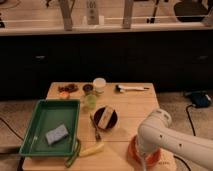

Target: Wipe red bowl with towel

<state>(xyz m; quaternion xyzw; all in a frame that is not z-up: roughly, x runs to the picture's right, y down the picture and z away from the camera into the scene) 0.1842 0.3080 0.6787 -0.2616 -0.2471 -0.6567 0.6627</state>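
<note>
The red bowl (133,149) sits at the table's front right corner, and only its orange-red rim shows to the left and right of my arm. My white arm (161,134) reaches in from the right and bends down over the bowl. My gripper (143,159) points down into the bowl, mostly covered by the arm's wrist. The towel is hidden from this view.
A green tray (33,126) at the front left holds a blue-grey sponge (56,134). A black bowl (106,118) with a beige item stands mid-table, with a fork (95,129) and a banana (92,149) near it. Cups (99,84) and a brush (131,88) line the far edge.
</note>
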